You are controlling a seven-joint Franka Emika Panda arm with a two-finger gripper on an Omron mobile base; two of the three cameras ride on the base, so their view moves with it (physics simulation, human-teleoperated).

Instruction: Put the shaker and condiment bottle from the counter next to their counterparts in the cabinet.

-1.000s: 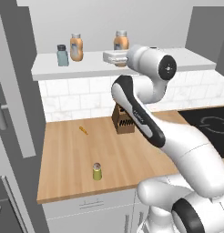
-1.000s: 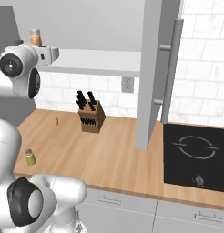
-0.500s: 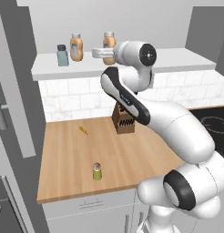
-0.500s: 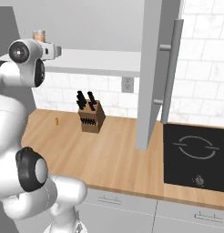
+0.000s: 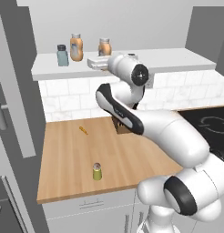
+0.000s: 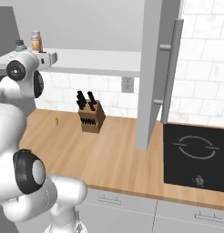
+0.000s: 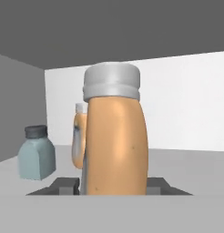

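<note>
Two orange condiment bottles: one pinched in the jaws of the gripper (image 5: 101, 62), the held condiment bottle (image 5: 104, 47) upright over the cabinet (image 5: 177, 58) shelf board, and its twin, the orange counterpart (image 5: 76, 47), standing further left w/ the blue-grey shaker (image 5: 62, 55) just beside it. One yellow-green shaker (image 5: 97, 171) still down on the surface (image 5: 68, 154), near the front edge, well apart from the rest. One knife block (image 6: 91, 117), one small orange bit (image 5: 83, 130) on the wood. Hand view shows the grip close up: held bottle fills centre, dark fingertips (image 7: 66, 185) pressed on both sides, twin right behind it, blue-grey shaker to its left. Right base view gives the knife block in full and part of the cooktop. Vs a sec ago, the held bottle has shifted left along the shelf, nearer the twin.
</note>
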